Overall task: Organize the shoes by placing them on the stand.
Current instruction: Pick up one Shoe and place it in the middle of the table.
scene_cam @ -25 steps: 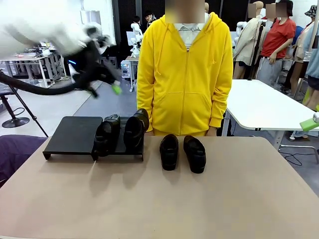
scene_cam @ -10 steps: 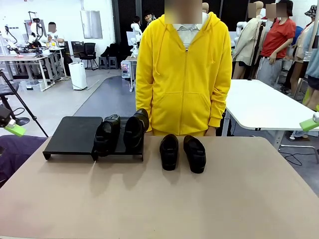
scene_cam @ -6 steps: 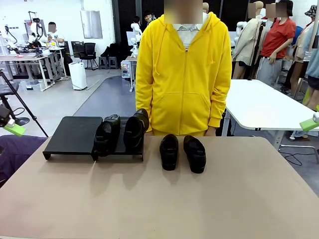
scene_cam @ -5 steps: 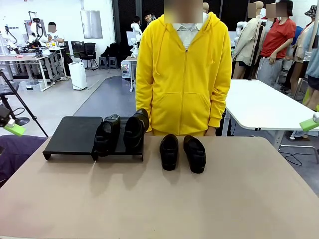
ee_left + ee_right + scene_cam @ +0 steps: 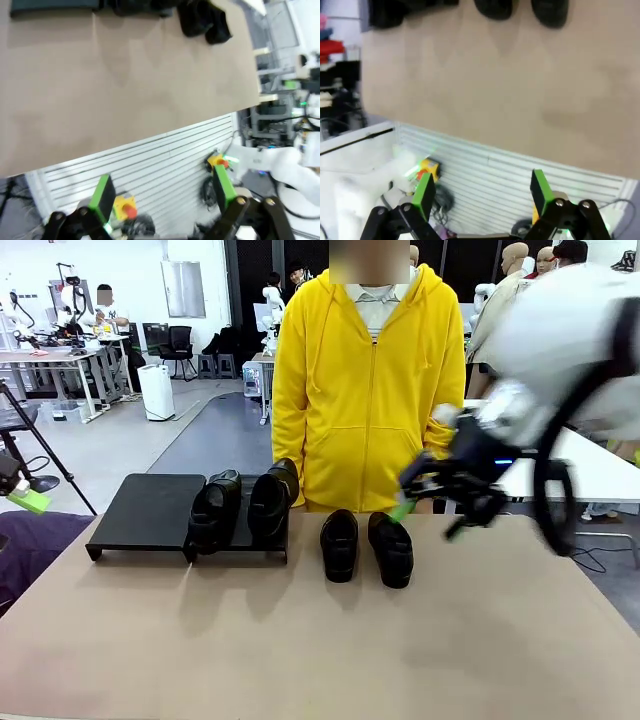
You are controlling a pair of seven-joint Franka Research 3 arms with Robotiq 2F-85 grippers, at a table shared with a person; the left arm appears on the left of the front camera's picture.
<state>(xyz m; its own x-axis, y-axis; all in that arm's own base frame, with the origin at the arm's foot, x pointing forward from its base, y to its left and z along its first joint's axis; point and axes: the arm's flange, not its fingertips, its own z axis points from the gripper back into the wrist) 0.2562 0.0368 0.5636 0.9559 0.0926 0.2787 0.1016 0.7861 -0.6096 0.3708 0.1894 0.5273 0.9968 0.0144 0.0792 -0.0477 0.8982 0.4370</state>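
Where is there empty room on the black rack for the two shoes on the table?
The stand's left panel is bare, bordered by the two shoes filling its right panel. The table in front is open too. It is crowded by the two loafers, where the right tool hovers.

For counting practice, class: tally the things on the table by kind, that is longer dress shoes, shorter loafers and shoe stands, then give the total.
Dress shoes: 2
Loafers: 2
Stand: 1
Total: 5

Two dress shoes (image 5: 214, 510) on the stand (image 5: 150, 508), two loafers (image 5: 340, 545) beside
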